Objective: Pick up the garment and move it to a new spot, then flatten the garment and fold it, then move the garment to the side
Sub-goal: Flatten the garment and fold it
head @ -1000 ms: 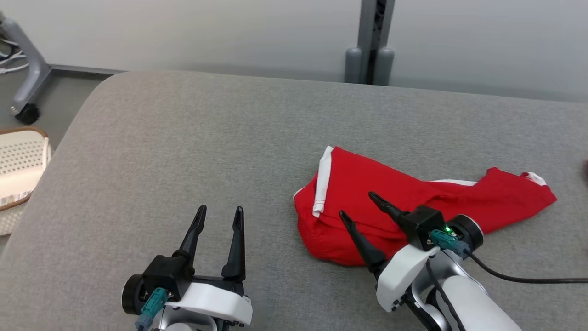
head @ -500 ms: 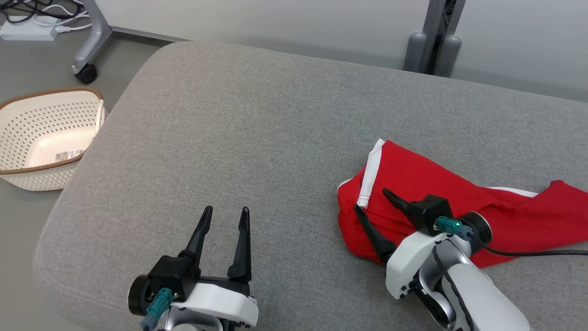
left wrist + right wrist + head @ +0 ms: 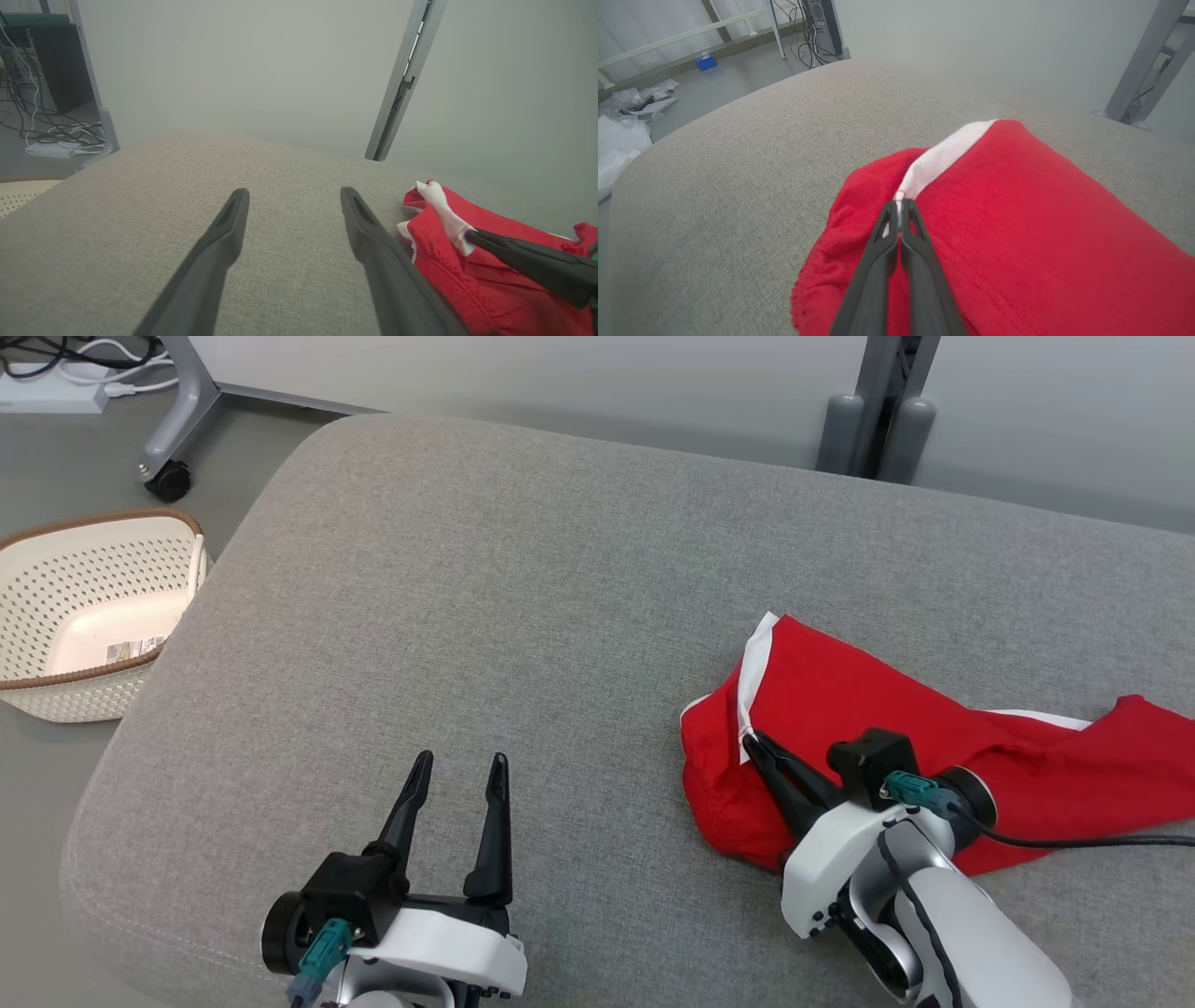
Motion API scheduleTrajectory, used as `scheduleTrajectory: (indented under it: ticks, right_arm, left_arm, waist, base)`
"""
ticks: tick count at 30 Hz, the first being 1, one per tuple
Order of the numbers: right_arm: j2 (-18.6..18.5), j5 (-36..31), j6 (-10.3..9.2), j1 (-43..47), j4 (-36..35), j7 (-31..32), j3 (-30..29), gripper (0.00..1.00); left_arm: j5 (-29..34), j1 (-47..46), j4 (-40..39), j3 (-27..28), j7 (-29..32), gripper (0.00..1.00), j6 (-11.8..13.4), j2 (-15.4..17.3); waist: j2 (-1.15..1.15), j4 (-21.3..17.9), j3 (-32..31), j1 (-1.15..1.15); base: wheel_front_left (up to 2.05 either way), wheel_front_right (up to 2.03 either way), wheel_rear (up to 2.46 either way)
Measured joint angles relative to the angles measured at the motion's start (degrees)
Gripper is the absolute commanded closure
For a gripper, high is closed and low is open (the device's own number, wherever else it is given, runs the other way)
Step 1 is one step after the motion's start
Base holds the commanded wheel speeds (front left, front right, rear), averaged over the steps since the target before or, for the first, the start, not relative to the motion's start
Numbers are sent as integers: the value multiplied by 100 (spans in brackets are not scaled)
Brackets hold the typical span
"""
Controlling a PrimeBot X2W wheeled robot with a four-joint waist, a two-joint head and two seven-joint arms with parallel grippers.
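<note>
Head view, read from the left. A perforated white basket (image 3: 93,517) stands on the floor, just off the corner of the grey cushion (image 3: 485,569) that serves as the work surface. We judge it plays no part in the step in hand.

The left end effector (image 3: 462,758) hovers over bare cushion with its fingers spread apart and nothing between them. In the left wrist view the same fingers (image 3: 224,238) frame only grey cloth. We read this as a waiting posture, the arm being kept clear so that the other arm can make the first pick.

The garment (image 3: 840,700), red with a white stripe (image 3: 752,681), lies crumpled on the right part of the cushion. It is bunched at its left end and trails off towards the right edge of the picture.

The right end effector (image 3: 750,737) has its fingers pressed together on the garment at the lower end of the white stripe. The right wrist view confirms this: the tips (image 3: 899,203) pinch a ridge of cloth where the stripe (image 3: 943,154) meets the red (image 3: 1017,210). A hemmed edge probably gives a firmer hold than loose fabric.

Our assessment: the pick is secured and the lift is not yet made. The pinch is small, and the cloth could slip out under its own weight.
</note>
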Motion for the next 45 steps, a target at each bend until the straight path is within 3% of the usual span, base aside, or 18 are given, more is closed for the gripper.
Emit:
scheduleTrajectory:
  ticks: [7, 13, 17, 25, 36, 37, 38, 39, 45]
  right_arm:
    - [-368, -5, 0, -248, -463, -27, -42, 100]
    - [-1281, 107, 0, -1067, -995, 407, -275, 100]
    - [-1863, 457, 0, -1722, -975, 650, -519, 100]
    - [-2563, 682, 0, -2797, -49, 606, -739, 100]
    - [-2593, 21, -1, -3616, 1915, -193, -1386, 100]
    - [-2546, -89, -1, -3609, 2081, -223, -1391, 96]
    - [-2486, -156, -1, -3604, 2240, -263, -1408, 54]
    - [-2440, -226, 0, -3603, 2390, -321, -1441, 0]
    - [-2253, -452, 0, -3607, 3105, -474, -1539, 0]
  left_arm:
    - [0, 0, 1, 37, 0, 0, 14, 1]
    - [0, -9, -18, 14, 0, 0, 11, 0]
    - [-21, -102, -37, -51, 0, 0, 8, 0]
    - [-79, -224, -51, -188, 0, 0, -9, 0]
    - [-147, -363, -120, -456, 0, 0, 46, -1]
    - [-177, -366, -131, -475, 0, 0, 54, -2]
    - [-178, -372, -136, -499, 0, 0, 66, 0]
    - [-185, -389, -135, -521, 0, 0, 69, 0]
    - [-200, -465, -131, -577, 0, 0, 116, -2]
  waist:
    - [0, -88, -40, 0]
    - [0, -192, 18, 0]
    - [0, -187, 122, 0]
    - [0, -52, 389, 0]
    - [0, 189, 792, 0]
    - [0, 203, 827, 0]
    - [0, 214, 862, 0]
    - [0, 222, 895, 0]
    - [0, 152, 945, 0]
  base:
    - [0, 0, 0]
    - [0, 0, 0]
    - [0, 0, 0]
    - [0, 0, 0]
    - [0, 0, 0]
    - [0, 0, 0]
    - [0, 0, 0]
    - [0, 0, 0]
    - [0, 0, 0]
